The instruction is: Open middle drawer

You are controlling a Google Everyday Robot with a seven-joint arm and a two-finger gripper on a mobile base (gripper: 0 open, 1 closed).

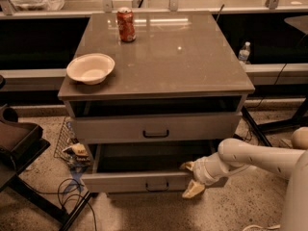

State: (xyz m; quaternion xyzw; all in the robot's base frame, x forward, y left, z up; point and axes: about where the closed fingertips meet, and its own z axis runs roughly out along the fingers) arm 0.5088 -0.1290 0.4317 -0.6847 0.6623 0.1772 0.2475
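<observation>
The middle drawer [125,181] is the grey drawer standing pulled out below the upper drawer, its dark inside showing and its small black handle [157,187] at the front centre. My gripper [191,178] is at the right part of that drawer's front panel, to the right of the handle. It is open: one tan finger [187,166] reaches over the panel's top edge and the other [194,190] hangs in front of it. My white arm [255,158] comes in from the right.
The upper drawer [155,127] is pushed in under the grey tabletop [192,66], which holds a white bowl [91,68] and a red can [126,24]. A dark chair [14,143], cables [72,196] and clutter lie on the floor at left. A water bottle [244,52] stands behind at right.
</observation>
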